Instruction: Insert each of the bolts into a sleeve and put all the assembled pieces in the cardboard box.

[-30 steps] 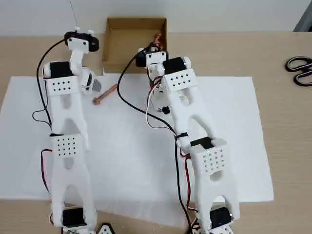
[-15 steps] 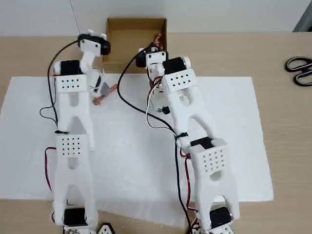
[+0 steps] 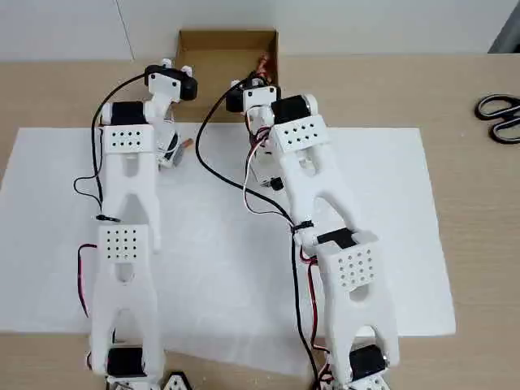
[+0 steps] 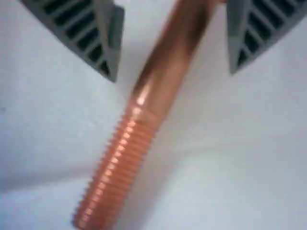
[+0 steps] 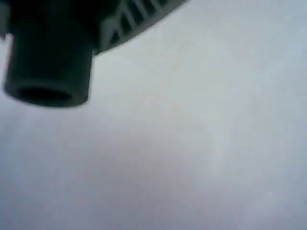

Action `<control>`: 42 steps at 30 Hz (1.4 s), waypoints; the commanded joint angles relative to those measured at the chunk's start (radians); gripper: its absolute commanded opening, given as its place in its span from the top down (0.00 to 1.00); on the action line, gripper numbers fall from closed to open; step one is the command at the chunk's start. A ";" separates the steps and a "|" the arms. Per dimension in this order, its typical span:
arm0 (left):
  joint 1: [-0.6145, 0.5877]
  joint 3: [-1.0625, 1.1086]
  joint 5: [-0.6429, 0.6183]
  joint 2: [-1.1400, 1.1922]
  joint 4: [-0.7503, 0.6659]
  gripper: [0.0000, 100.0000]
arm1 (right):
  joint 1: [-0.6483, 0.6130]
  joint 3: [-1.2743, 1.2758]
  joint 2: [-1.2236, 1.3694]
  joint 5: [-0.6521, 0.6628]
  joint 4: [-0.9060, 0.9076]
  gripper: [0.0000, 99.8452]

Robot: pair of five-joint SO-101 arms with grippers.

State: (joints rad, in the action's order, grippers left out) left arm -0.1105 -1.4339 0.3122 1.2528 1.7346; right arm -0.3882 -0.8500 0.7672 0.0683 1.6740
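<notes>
Copper-coloured threaded metal bolt [image 4: 144, 120] lies flat on the white paper sheet [image 3: 390, 227] that covers the middle of the light wooden surface [image 3: 471, 203]. Left claw [image 4: 173, 69] is open and straddles the smooth shank of the bolt: one ribbed grey finger [image 4: 91, 33] on each side, neither touching it, with the threaded end sticking out past the tips. In the high view the left claw [image 3: 172, 150] sits near the far edge of the sheet, just in front of the brown open-topped cardboard box [image 3: 227, 32], and only a short bit of the bolt [image 3: 185, 144] pokes out beside it, on the side toward the other arm. Black cylindrical sleeve [image 5: 48, 62] is in the right claw [image 5: 86, 33], gripped against a ribbed grey finger [image 5: 139, 17], with its open end showing and the white sheet behind it; cannot tell if it touches the sheet. Right arm is folded with its wrist close to the near right corner of the cardboard box. The box stands on the bare wooden surface beyond the sheet. Black-handled scissors [image 3: 486, 106] lie on the wood far off to the right, well apart from both arms.
</notes>
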 commanded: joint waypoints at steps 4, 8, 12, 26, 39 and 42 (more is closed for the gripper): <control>0.023 0.005 0.002 -0.052 0.018 0.94 | 0.010 -0.005 -0.084 0.011 0.001 0.97; 0.040 0.005 0.000 -0.052 0.018 0.99 | 0.010 -0.005 -0.084 0.011 0.001 0.97; 0.043 0.004 -0.032 -0.060 0.018 0.99 | 0.010 -0.005 -0.084 0.011 0.001 0.97; 0.041 0.058 -0.049 -0.296 0.020 0.99 | 0.013 -0.008 -0.090 0.011 0.001 0.97; 0.040 0.677 -0.006 -0.756 0.020 0.99 | 0.013 -0.011 -0.091 0.011 0.001 0.97; 0.043 0.862 0.068 -0.835 0.018 0.99 | 0.013 -0.011 -0.091 0.011 0.001 0.97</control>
State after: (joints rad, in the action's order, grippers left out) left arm -0.0721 -0.7112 0.3214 0.5455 1.7346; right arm -0.3882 -0.8500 0.7672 0.0683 1.6740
